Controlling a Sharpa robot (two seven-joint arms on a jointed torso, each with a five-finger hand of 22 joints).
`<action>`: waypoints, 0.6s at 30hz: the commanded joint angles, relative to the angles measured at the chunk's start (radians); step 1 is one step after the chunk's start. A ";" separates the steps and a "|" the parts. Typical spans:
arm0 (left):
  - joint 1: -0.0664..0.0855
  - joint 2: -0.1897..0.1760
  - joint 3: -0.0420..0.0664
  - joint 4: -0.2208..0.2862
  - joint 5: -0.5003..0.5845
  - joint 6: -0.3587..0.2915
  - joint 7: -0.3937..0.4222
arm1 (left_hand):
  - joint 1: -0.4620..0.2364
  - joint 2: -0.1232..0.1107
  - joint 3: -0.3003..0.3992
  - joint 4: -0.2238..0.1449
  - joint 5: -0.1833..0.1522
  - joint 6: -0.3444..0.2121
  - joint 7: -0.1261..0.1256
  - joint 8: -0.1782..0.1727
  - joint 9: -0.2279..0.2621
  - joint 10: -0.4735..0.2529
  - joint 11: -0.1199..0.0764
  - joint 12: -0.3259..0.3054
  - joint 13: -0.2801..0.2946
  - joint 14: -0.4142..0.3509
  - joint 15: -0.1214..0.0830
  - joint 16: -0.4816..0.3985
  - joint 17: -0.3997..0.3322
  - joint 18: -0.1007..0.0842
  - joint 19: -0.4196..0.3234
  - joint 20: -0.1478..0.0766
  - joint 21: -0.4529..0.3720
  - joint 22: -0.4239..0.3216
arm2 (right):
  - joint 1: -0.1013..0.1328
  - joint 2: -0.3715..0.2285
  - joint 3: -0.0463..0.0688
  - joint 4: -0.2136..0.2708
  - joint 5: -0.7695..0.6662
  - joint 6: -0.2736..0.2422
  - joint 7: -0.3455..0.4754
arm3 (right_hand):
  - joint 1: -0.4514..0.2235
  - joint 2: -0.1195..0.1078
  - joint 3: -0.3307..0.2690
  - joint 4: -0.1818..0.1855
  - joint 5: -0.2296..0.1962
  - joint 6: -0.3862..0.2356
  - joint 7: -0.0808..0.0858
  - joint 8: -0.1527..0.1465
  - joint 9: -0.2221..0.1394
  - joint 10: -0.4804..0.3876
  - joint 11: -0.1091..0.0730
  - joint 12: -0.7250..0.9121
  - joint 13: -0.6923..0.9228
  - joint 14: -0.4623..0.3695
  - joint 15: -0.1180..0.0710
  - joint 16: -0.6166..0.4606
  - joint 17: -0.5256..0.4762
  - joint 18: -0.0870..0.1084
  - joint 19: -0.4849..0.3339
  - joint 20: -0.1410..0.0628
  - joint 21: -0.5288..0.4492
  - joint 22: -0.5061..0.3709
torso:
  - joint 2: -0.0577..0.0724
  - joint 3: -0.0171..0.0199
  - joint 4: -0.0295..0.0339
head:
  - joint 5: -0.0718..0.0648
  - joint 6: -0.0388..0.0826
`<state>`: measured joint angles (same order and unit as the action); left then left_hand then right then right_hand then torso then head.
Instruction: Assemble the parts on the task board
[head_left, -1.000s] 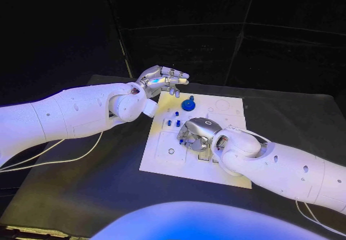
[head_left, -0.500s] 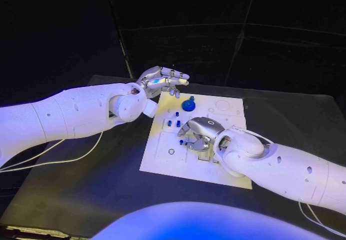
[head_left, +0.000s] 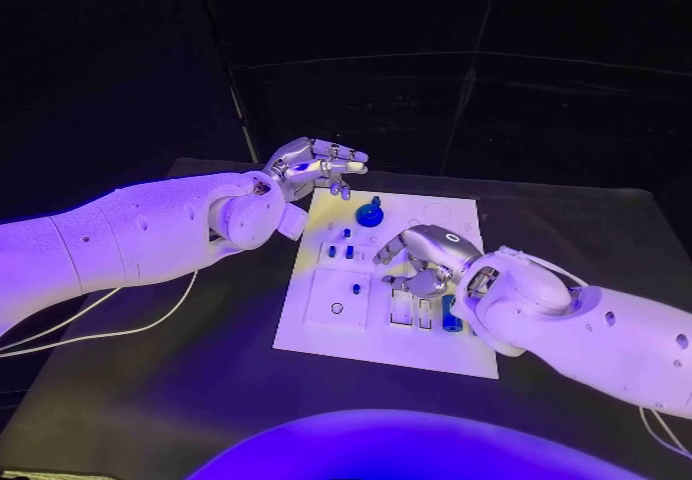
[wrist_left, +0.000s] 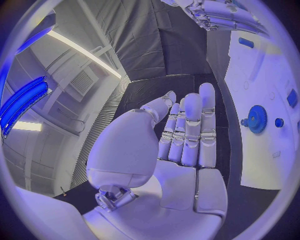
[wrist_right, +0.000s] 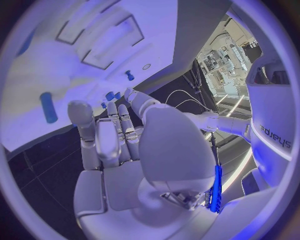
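The white task board (head_left: 325, 330) lies in the middle of the black table. A blue gear (head_left: 371, 212) stands on a peg near its far edge, also seen in the left wrist view (wrist_left: 255, 119). Small blue pegs (head_left: 335, 250) stand near the left side. A blue cylinder (head_left: 451, 316) lies on the board, also seen in the right wrist view (wrist_right: 47, 106). My right hand (head_left: 420, 262) hovers over the board's middle just left of that cylinder, fingers curled, holding nothing. My left hand (head_left: 317, 163) hangs over the board's far left corner, empty, its fingers (wrist_left: 187, 130) extended.
Rectangular recesses (head_left: 411, 308) and a round hole (head_left: 336, 308) mark the board's near half. Black table (head_left: 159, 380) surrounds the board on all sides. A white cable (head_left: 130, 325) trails under my left arm.
My right hand has shifted right across the board, and the blue cylinder now shows beside it. The left hand has stayed near the far left corner.
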<state>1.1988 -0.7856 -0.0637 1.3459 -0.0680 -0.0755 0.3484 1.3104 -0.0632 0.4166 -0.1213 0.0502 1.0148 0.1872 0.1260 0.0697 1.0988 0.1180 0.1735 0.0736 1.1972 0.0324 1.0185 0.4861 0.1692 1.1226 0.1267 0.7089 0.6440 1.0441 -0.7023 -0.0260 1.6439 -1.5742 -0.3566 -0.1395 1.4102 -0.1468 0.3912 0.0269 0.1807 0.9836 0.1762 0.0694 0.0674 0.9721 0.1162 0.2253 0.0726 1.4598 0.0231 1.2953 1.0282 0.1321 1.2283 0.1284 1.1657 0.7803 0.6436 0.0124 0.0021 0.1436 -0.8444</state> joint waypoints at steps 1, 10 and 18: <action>0.002 0.002 0.001 -0.001 -0.001 0.006 0.013 | 0.006 0.006 -0.007 0.000 0.000 -0.007 0.004 0.004 -0.001 -0.009 0.000 0.004 0.000 -0.007 -0.003 0.001 -0.001 0.014 -0.007 0.002 -0.006 -0.001 | 0.038 -0.017 0.003 -0.008 0.025 0.050 -0.043 | -0.016 -0.005 -0.013 0.000 0.001 -0.024 -0.003 -0.008 -0.003 0.002 -0.003 0.006 -0.004 0.014 -0.001 0.007 0.003 0.011 0.008 -0.002 0.004 0.003 | 0.001 -0.0004 0.0014 | -0.015 0.007; 0.001 0.004 0.000 -0.003 -0.001 0.007 0.016 | 0.007 0.007 -0.007 0.000 0.000 -0.006 0.004 0.005 -0.001 -0.009 0.000 0.005 0.000 -0.006 -0.003 0.002 -0.002 0.014 -0.007 0.002 -0.006 -0.001 | 0.091 -0.068 0.003 -0.033 0.003 0.154 -0.067 | -0.006 -0.014 -0.064 -0.019 -0.018 -0.066 -0.009 -0.006 -0.001 -0.060 0.000 -0.009 -0.009 0.017 0.003 0.003 -0.013 0.010 0.013 0.001 -0.002 -0.006 | 0.002 -0.0007 0.0027 | -0.030 0.022; 0.001 0.007 0.000 -0.005 -0.001 0.006 0.019 | 0.010 0.008 -0.007 -0.002 0.000 -0.006 0.003 0.006 0.000 -0.008 -0.001 0.007 0.000 -0.007 -0.003 0.002 -0.002 0.014 -0.006 0.002 -0.006 -0.001 | 0.098 -0.075 0.002 -0.053 0.000 0.238 -0.084 | -0.011 -0.007 -0.097 -0.017 -0.023 -0.064 -0.013 -0.003 0.001 -0.068 0.002 -0.007 -0.008 0.017 0.006 0.000 -0.021 0.011 0.010 0.005 -0.009 -0.014 | 0.002 -0.0015 0.0034 | -0.035 0.024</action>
<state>1.1986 -0.7805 -0.0645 1.3408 -0.0681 -0.0752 0.3513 1.3150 -0.0586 0.4137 -0.1241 0.0502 1.0148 0.1873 0.1252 0.0697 1.0988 0.1180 0.1782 0.0736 1.1972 0.0324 1.0186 0.4852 0.1691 1.1226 0.1267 0.7089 0.6442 1.1394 -0.7786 -0.0241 1.5915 -1.5674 -0.1938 -0.2047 1.3987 -0.1536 0.2981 0.0098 0.1644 0.9222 0.1653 0.0630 0.0666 0.9108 0.1197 0.2205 0.0631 1.4634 0.0267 1.2992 1.0082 0.1321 1.2371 0.1268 1.1608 0.7667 0.6458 0.0110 0.0049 0.1083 -0.8208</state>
